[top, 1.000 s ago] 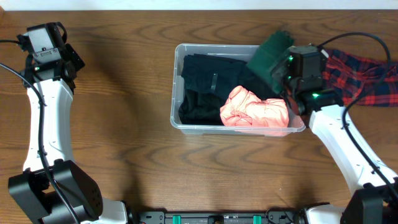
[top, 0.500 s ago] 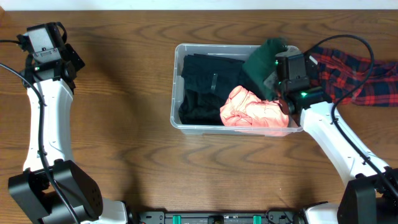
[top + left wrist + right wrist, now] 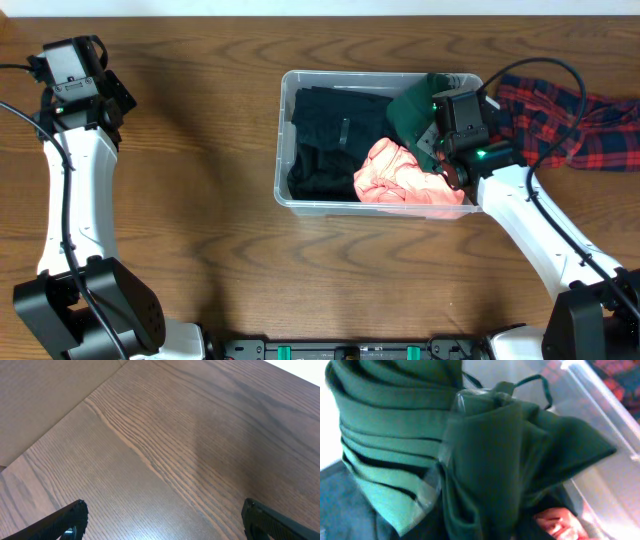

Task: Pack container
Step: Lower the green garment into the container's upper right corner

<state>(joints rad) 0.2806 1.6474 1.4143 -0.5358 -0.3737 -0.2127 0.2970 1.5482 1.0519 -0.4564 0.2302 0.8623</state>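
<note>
The wooden desk [image 3: 200, 150] shows a broad stretch of bare wood to the left of the container [image 3: 281, 150], and a narrower strip between the container's near rim and the desk's front edge. The container sits right of centre, toward the far edge, its long sides parallel to that edge. A red plaid cloth [image 3: 590, 130] lies on the desk just beside the container's right end and reaches to the right border of the overhead view. Inside, a black garment [image 3: 325, 140] fills the left half up against the left wall, a coral garment [image 3: 410, 178] presses against the near right wall, and a folded green garment [image 3: 410, 105] is bunched in the far right corner close to the rim. The right arm [image 3: 540, 230] reaches in over the right end; its right jaws are buried in the green folds, and I cannot tell whether they grip the cloth. The left arm [image 3: 70, 200] stands well apart at the far left, its left jaws spread wide over bare wood with nothing between them.
</note>
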